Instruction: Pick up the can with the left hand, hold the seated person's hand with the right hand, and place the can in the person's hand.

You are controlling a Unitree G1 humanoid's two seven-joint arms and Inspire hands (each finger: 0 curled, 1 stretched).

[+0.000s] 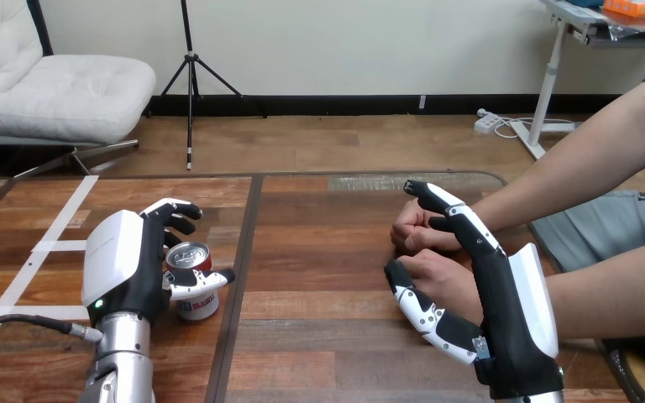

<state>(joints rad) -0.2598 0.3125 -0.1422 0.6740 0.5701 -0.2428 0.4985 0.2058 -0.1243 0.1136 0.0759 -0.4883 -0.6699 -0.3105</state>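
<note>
A red and silver can [195, 257] stands upright on the wooden table [319, 336] at the left. My left hand [122, 262] is wrapped round it, fingers curled over its far side and thumb across its front. At the right, the person's nearer hand [442, 277] rests on the table as a loose fist. My right hand [514, 312] is open beside it, with straight fingers reaching past its far side and the thumb stretched along its near side. The person's farther hand [411, 227] lies just behind, also closed, next to my fingertips.
White tape lines [59, 228] mark the table's left part. A dark seam [240, 252] runs front to back just right of the can. The person's forearms [588, 159] come in from the right edge. Bare wood lies between the can and the person's hands.
</note>
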